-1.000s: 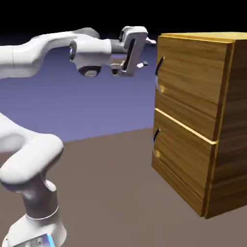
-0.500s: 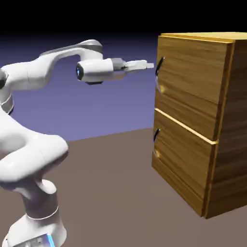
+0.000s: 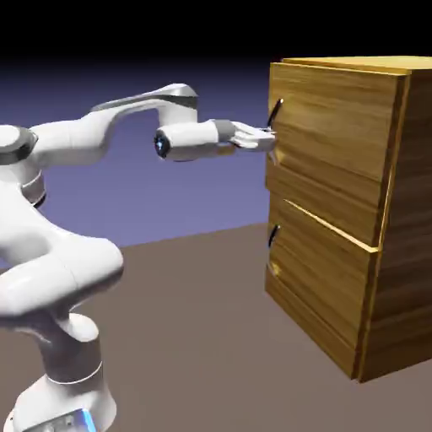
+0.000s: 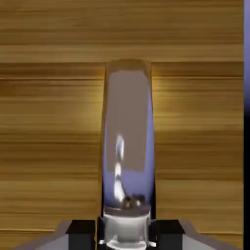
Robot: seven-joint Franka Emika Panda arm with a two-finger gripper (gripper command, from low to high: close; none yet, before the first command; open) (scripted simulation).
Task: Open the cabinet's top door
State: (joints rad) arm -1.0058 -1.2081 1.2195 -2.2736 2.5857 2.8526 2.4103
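Arm reaches level toward the cabinet (image 3: 354,211), which stands on the brown desk (image 3: 202,337) at the exterior view's right. Pincer (image 3: 263,139) is at the left edge of the top door (image 3: 333,135), closed on that door's thin dark handle (image 3: 274,116).

Hand view: the handle (image 4: 128,141) fills the centre as a tall, glossy, reflective bar against horizontal wood grain. The two grey fingertips (image 4: 80,229) sit tight on either side of its lower end at the bottom edge.

Top door's near edge appears to stand slightly forward of the lower panel (image 3: 316,270); hard to be sure from this angle. Lower panel's own handle (image 3: 272,236) is untouched, well below the pincer.
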